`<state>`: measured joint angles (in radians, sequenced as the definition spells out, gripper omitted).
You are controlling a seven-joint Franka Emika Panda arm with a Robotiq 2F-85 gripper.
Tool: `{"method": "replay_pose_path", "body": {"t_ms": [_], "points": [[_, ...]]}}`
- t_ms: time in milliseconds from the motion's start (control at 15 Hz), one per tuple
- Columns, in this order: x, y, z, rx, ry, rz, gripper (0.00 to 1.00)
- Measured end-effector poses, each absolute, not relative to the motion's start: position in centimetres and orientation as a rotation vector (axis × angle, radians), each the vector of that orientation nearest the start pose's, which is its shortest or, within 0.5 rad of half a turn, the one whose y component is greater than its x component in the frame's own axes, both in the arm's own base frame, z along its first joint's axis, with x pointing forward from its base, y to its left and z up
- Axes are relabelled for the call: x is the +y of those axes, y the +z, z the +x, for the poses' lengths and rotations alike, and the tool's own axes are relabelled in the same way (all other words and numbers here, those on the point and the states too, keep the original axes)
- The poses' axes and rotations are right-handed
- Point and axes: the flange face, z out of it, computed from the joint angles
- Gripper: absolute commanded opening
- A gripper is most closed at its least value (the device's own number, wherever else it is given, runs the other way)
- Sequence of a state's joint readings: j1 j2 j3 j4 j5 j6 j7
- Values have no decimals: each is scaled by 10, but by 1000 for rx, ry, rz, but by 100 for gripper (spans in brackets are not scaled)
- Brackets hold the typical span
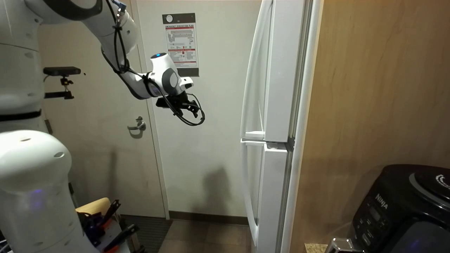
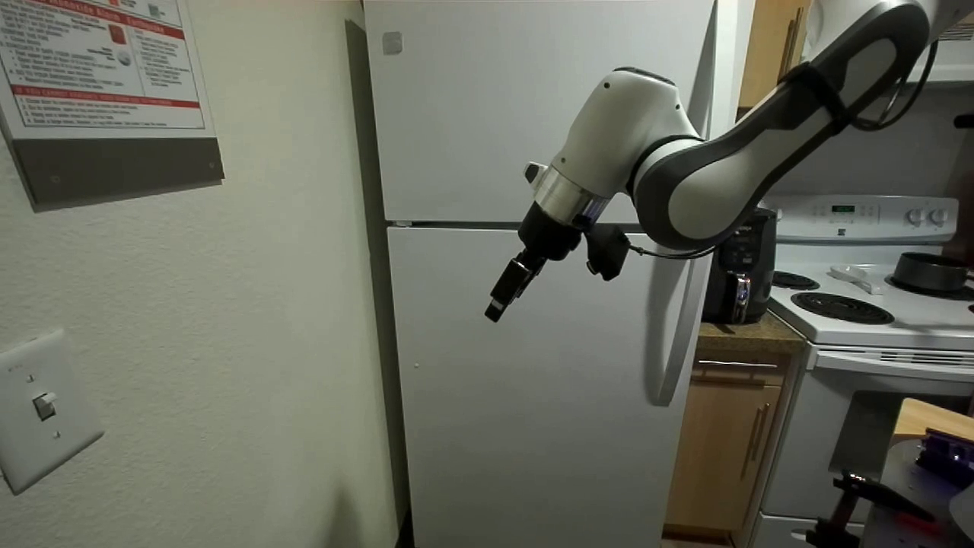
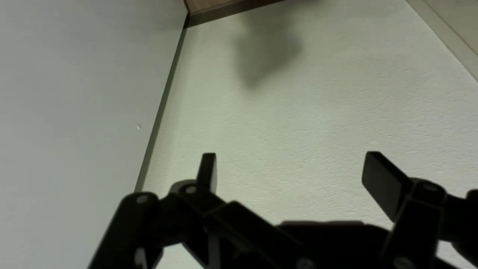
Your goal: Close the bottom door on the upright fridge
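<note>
The upright fridge is glossy white, with its upper door (image 1: 284,70) above the seam; the upper door also shows in an exterior view (image 2: 487,114). The bottom door (image 1: 274,196) lies in line with the upper door and looks shut. Its plain front face and edge handle show in an exterior view (image 2: 533,426). Its face fills the left of the wrist view (image 3: 67,130). My gripper (image 3: 289,173) is open and empty, fingers wide apart. In both exterior views the gripper (image 1: 195,111) (image 2: 498,304) hangs in front of the bottom door, apart from it, pointing down.
A pale wall (image 3: 298,123) stands beside the fridge, with a sign (image 1: 181,45) and a light switch (image 2: 46,407). A wood panel (image 1: 369,88) and a black cooker (image 1: 397,211) stand on the fridge's other side. A stove (image 2: 875,304) lies beyond the counter.
</note>
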<state>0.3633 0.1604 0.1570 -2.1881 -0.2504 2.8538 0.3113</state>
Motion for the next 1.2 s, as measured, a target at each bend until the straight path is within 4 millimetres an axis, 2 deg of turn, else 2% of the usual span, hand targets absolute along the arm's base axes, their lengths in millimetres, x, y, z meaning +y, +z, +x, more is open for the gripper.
{"method": "replay_pose_path", "body": {"t_ms": [400,600,800,1067,1200], "points": [[255,367,531,-404,-878,-2962,100],[236,362,534,-304,-934,-3001,100],[223,350,515,-258,-987,-3023,100],[217,333,461,-240,-979,-3033,100],[217,332,446,-251,-961,-3035,100]]}}
